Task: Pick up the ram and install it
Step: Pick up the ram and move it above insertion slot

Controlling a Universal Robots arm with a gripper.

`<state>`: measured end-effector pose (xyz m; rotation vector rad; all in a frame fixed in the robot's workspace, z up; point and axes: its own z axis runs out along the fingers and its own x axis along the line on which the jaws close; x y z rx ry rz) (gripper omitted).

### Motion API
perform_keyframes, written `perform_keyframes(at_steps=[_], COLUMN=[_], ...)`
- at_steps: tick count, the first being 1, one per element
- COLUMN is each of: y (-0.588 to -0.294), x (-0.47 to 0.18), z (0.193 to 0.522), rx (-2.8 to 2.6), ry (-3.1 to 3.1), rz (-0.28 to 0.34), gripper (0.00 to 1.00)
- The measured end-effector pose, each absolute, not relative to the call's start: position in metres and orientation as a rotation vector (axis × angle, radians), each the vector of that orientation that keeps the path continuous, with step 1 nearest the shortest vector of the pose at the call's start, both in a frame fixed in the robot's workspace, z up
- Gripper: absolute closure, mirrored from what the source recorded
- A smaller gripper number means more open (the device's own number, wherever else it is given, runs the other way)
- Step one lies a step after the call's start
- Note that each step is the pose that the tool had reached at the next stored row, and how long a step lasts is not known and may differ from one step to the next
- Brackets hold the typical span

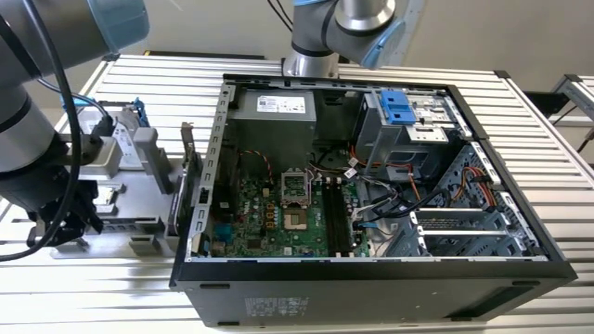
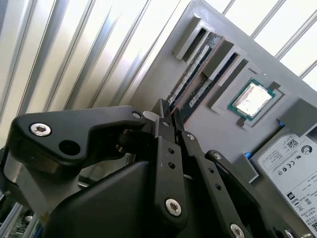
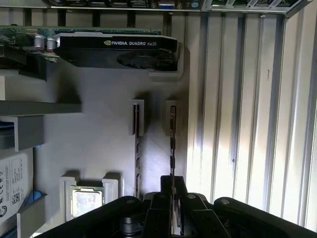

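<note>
Exterior view: arm point(image 1: 23, 132) bent low over a grey parts tray point(image 1: 130, 226), on the exterior view's left of the open computer case point(image 1: 371, 278). Lower end buried behind cables, hard to make out.

First wrist view: gripper point(image 3: 173, 182) cut off at the frame edge, jaws drawn together and clamped on the near end of the ram point(image 3: 172, 139). Stick held on edge, lifted out of its tray slot, running straight ahead of the jaws. Just beside the jaws, a second stick point(image 3: 136, 129) in the neighbouring slot, near end hidden behind the gripper body. Farther ahead, a graphics card point(image 3: 119, 49); off to one side, a processor chip point(image 3: 86, 201), partly boxed in.

Second wrist view: same grip, pad contact masked by black linkages; ram's far end free above a tray bracket. Hard drive point(image 2: 290, 158) beside the jaws, cut off by the frame.
</note>
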<state>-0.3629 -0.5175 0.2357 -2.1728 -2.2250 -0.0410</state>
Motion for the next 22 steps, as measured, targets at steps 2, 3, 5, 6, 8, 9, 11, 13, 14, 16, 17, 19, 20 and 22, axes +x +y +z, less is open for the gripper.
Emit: perform_keyframes(at_steps=[2, 3, 5, 6, 8, 9, 11, 13, 14, 16, 17, 19, 20, 22], y=[-0.517, -0.517, -0.517, -0.517, -0.517, -0.517, -0.517, -0.517, -0.517, -0.518, -0.518, -0.518, -0.518, -0.517], x=[-0.363, -0.363, -0.363, -0.363, -0.363, -0.363, -0.363, -0.363, -0.363, -0.363, -0.363, -0.363, -0.363, -0.363], z=[0.237, 0.238, 0.239, 0.240, 0.242, 0.243, 0.245, 0.246, 0.247, 0.249, 0.250, 0.251, 0.252, 0.253], rx=[-2.173, -2.173, -2.173, -2.173, -2.173, -2.173, -2.173, -2.173, -2.173, -2.173, -2.173, -2.173, -2.173, -2.173], ry=[-2.225, -2.225, -2.225, -2.225, -2.225, -2.225, -2.225, -2.225, -2.225, -2.225, -2.225, -2.225, -2.225, -2.225], rz=[-0.041, -0.041, -0.041, -0.041, -0.041, -0.041, -0.041, -0.041, -0.041, -0.041, -0.041, -0.041, -0.041, -0.041], gripper=[1.00, 1.00, 1.00, 1.00, 1.00, 1.00, 1.00, 1.00, 1.00, 1.00, 1.00, 1.00, 1.00, 1.00])
